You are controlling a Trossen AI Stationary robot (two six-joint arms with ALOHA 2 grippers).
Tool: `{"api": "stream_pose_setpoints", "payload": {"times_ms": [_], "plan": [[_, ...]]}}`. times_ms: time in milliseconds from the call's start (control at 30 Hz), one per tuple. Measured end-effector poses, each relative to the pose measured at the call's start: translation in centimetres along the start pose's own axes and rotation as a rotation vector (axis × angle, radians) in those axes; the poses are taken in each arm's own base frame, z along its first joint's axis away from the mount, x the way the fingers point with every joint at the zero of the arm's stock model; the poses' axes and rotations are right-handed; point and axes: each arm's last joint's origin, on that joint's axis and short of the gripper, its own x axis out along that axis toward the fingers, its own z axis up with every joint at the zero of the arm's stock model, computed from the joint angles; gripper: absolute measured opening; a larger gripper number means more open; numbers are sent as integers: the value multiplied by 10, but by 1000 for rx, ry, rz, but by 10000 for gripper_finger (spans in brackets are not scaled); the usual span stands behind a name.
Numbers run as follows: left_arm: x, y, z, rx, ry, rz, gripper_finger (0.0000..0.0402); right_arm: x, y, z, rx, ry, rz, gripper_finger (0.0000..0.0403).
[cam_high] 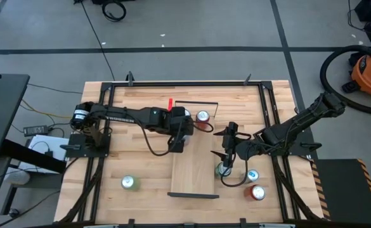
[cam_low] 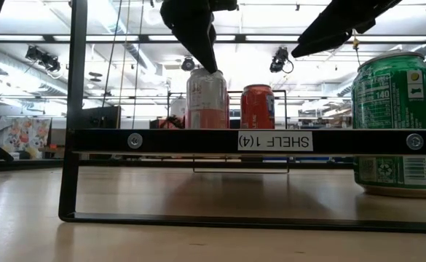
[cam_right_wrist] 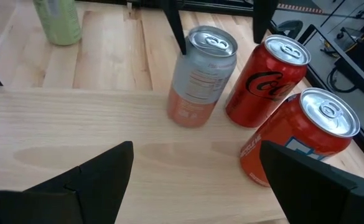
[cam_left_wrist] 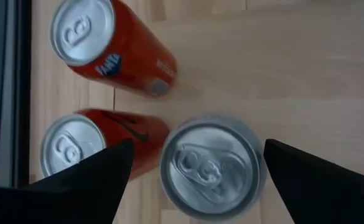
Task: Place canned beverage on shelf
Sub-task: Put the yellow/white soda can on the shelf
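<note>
The shelf point(cam_high: 195, 171), a long light-wood plank with black end rails point(cam_low: 271, 140), lies along the middle of the table. At its far end stand a silver-and-pink can point(cam_left_wrist: 210, 165), a red cola can point(cam_right_wrist: 266, 81) and an orange can point(cam_right_wrist: 294, 143), all upright on their bases. My left gripper point(cam_left_wrist: 197, 155) is open above the silver can, one finger on either side of its top. My right gripper point(cam_right_wrist: 194, 155) is open with nothing between its fingers. It hovers by the shelf's right side point(cam_high: 226, 158), facing the three cans. My left gripper comes at the silver can's top rim point(cam_low: 210, 73) from above, slanting down, with its open fingers point(cam_left_wrist: 107, 174) straddling the lid. I cannot tell whether a finger touches the rim. The can stands upright on the shelf.
A green can point(cam_low: 397, 124) stands on the table beside the shelf's right edge, under my right gripper. Two more cans point(cam_high: 253, 175) point(cam_high: 257, 192) stand at the near right, and another green can point(cam_high: 129, 183) at the near left. A black frame point(cam_high: 109, 95) borders the tabletop.
</note>
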Motion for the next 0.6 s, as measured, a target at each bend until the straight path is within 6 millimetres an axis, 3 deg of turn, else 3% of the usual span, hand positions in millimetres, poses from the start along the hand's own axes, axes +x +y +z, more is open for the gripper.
{"api": "stream_pose_setpoints", "payload": {"times_ms": [267, 600], "plan": [[-10, 3, 1, -2, -43, 2, 370, 0, 0, -1, -7, 6, -2, 360], [-47, 7, 2, -32, -166, 5, 370, 0, 0, -1, -11, 9, -2, 360]]}}
